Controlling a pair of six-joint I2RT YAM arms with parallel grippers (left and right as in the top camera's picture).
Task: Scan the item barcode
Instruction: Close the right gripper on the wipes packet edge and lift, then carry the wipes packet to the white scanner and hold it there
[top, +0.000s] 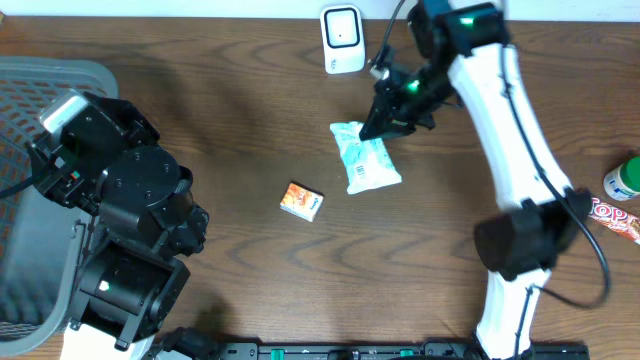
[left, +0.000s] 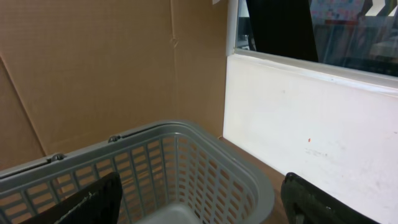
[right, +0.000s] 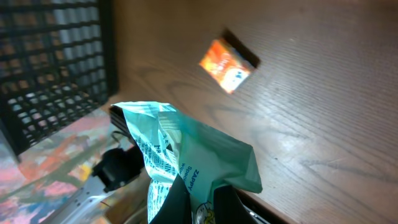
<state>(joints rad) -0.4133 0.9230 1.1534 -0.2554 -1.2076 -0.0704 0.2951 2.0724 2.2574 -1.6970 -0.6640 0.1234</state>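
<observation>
Though nothing tells me a scan has registered, the pick-up over the dark wooden desk (top: 230, 110) looks done. Above the grey plastic mesh basket (left: 205, 149) at the left edge, my left claw (left: 202, 202) hangs spread and empty. My right claw (top: 380, 122) pinches the crinkly teal-and-white plastic packet (top: 366, 160) near the far edge, close to the small white scanner (top: 342, 38). I judge that showing it the barcode is what's left.
</observation>
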